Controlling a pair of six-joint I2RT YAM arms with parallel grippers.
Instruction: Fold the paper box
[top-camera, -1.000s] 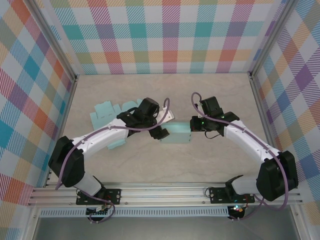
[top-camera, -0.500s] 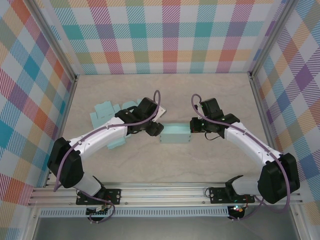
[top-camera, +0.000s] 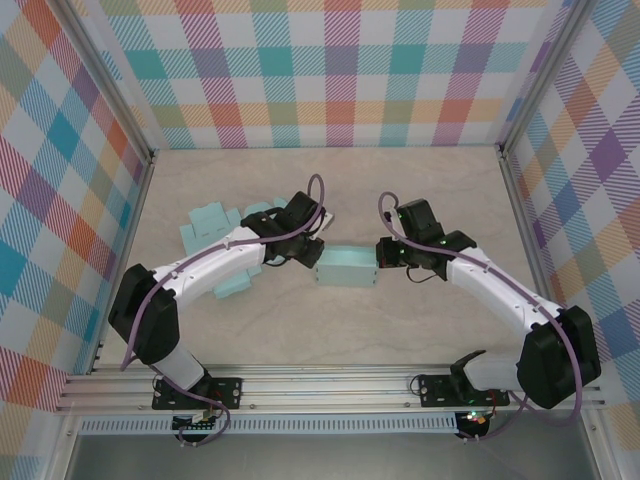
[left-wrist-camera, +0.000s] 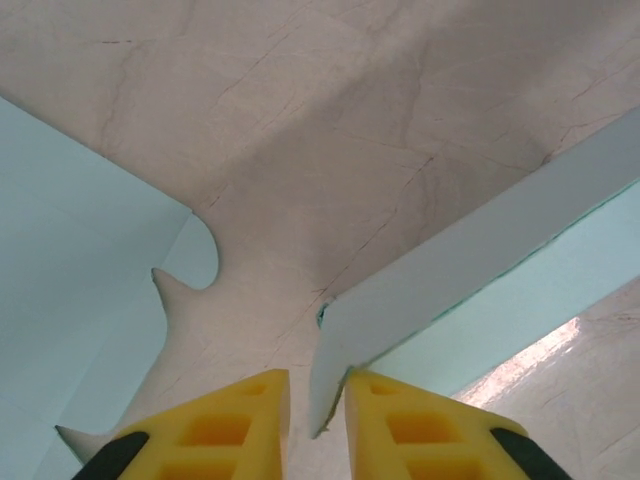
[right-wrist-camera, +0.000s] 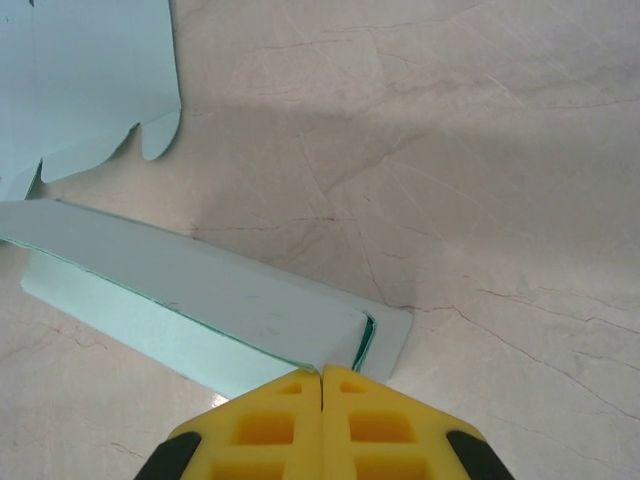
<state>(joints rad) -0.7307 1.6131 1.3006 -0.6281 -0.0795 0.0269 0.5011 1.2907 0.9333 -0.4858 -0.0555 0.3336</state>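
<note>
The paper box (top-camera: 347, 268) is pale turquoise and lies partly folded at the table's middle, between my two grippers. My left gripper (top-camera: 306, 254) is at its left end. In the left wrist view, a flap of the box (left-wrist-camera: 470, 275) stands between the yellow fingertips (left-wrist-camera: 385, 415). It touches the right one and a narrow gap remains on the left, so the left gripper (left-wrist-camera: 317, 388) is open only a little. My right gripper (top-camera: 384, 256) is at the box's right end. It (right-wrist-camera: 322, 375) is shut on the box's thin paper, its tips against the end corner of the box (right-wrist-camera: 190, 285).
Flat turquoise box blanks (top-camera: 212, 226) lie at the left of the table, partly under my left arm, with another piece (top-camera: 236, 286) nearer the front. Metal frame posts (top-camera: 520, 190) and checked walls close in the sides and back.
My left gripper moved onto the box's left end flap and its jaws narrowed from wide to nearly closed. The box slid slightly left. The right gripper stayed shut and followed it.
</note>
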